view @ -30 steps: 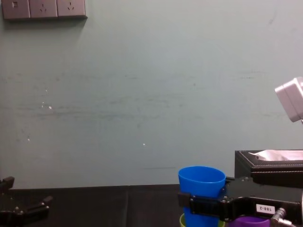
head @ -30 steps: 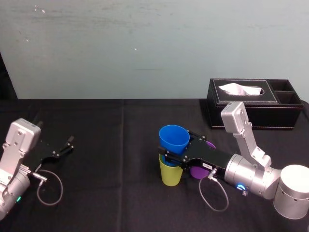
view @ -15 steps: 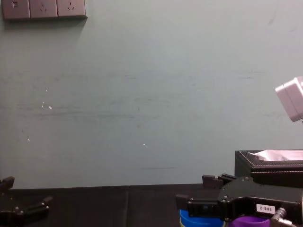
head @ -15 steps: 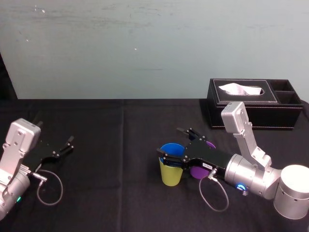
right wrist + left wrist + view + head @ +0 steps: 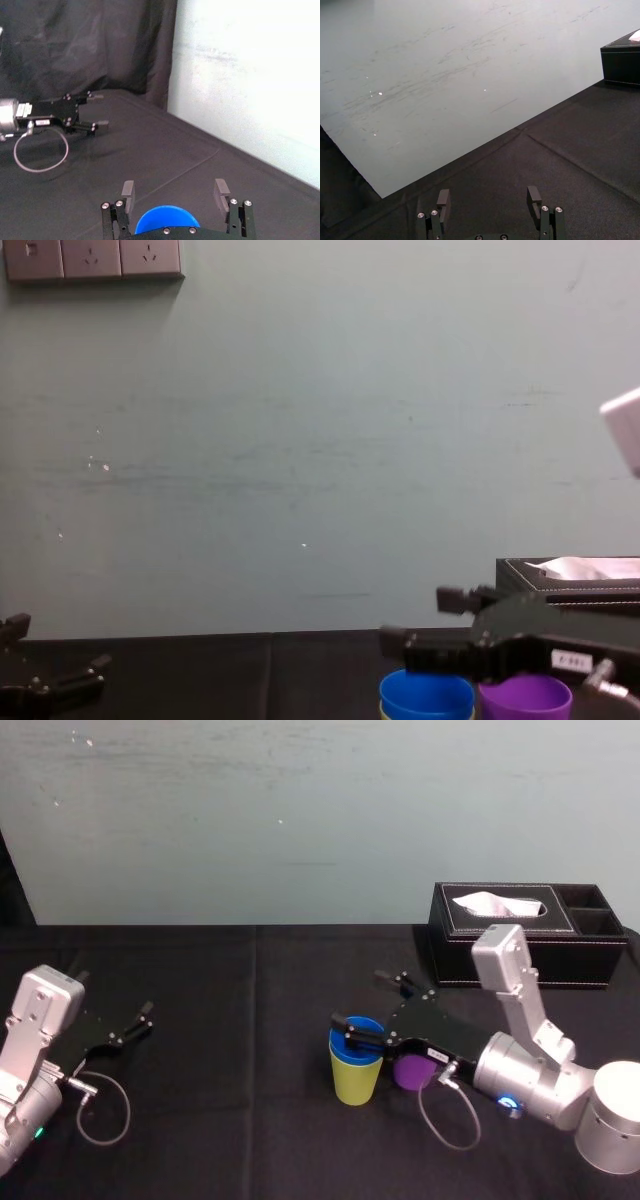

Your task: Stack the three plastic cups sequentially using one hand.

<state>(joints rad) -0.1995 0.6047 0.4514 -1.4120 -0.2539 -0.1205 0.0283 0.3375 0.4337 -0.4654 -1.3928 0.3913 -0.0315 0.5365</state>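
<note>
Head view vs 1 s ago: blue cup (image 5: 358,1025) is no longer held up in the air. It now sits nested in the yellow-green cup (image 5: 355,1082), w/ only its rim showing. Right end effector (image 5: 362,1005) has let go and lifted; fingers spread wide, empty, above and just behind that rim. Both cups stand upright, mouths up, long axis vertical. Purple cup (image 5: 410,1072) is upright too, just right of the yellow-green cup, under the end effector's body, unchanged. All three are smooth, round, tapered plastic of like size. Left end effector (image 5: 115,992) is parked well left of the yellow-green cup, low over the black bench (image 5: 230,1040), fingers wide apart, same as before. Black tissue box (image 5: 520,945) stands behind and right of the yellow-green cup.
</note>
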